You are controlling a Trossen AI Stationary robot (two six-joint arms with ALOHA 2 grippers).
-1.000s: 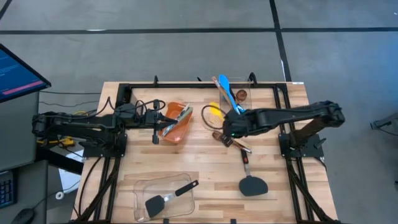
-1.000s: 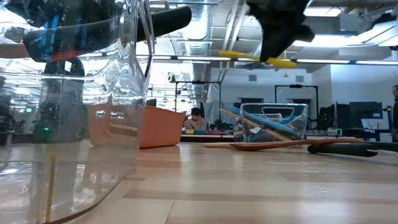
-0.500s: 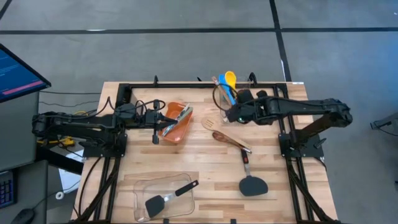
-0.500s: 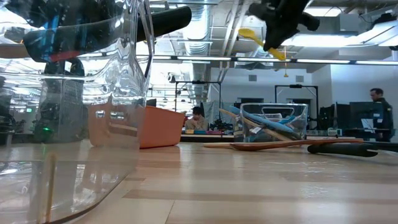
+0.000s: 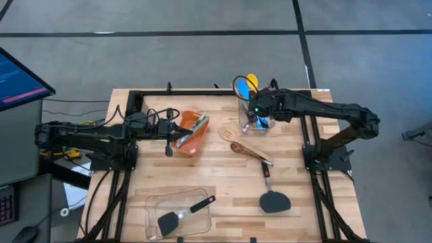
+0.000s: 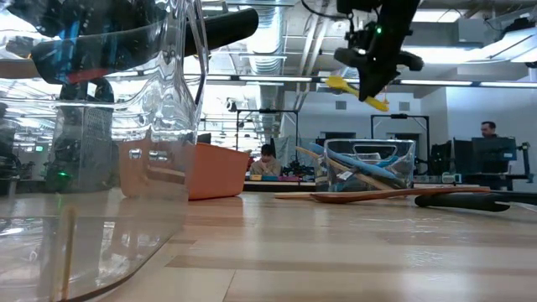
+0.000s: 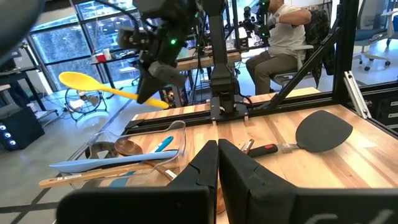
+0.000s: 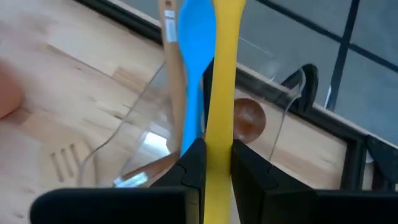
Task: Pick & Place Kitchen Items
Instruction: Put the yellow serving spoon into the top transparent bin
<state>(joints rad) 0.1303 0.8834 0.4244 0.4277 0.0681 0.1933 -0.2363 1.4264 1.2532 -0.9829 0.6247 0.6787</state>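
Observation:
My right gripper (image 5: 255,111) is shut on a yellow spoon (image 5: 251,81) and hangs high above a clear container (image 6: 394,151) near the table's far edge. In that container a blue spoon (image 8: 196,62) and wooden spoons lean against the rim. The yellow spoon also shows in the low view (image 6: 357,91) and the left wrist view (image 7: 93,84). My left gripper (image 7: 217,158) is shut and empty above the orange bin (image 5: 192,131). A slotted wooden turner (image 5: 229,133), a wooden spoon (image 5: 253,152) and a black spatula (image 5: 273,199) lie flat on the table. My right gripper pinches the yellow spoon's handle (image 8: 219,134) between its two fingers, toward the handle's free end. The handle runs forward out from between the fingers. The spoon is lifted clear and tilted, its bowl (image 6: 340,82) higher than the handle end and toward the far edge.
A second clear container (image 5: 177,214) holding a black spatula stands near the front edge, and it fills the left of the low view (image 6: 92,168). A black frame rail (image 5: 223,93) runs along the table's far edge. People show in the room beyond.
My right gripper has carried the yellow spoon from above the table's middle toward the far edge, to above the clear container. The spoon has turned from level, with its bowl toward the left, to tilted, with its bowl toward the far edge.

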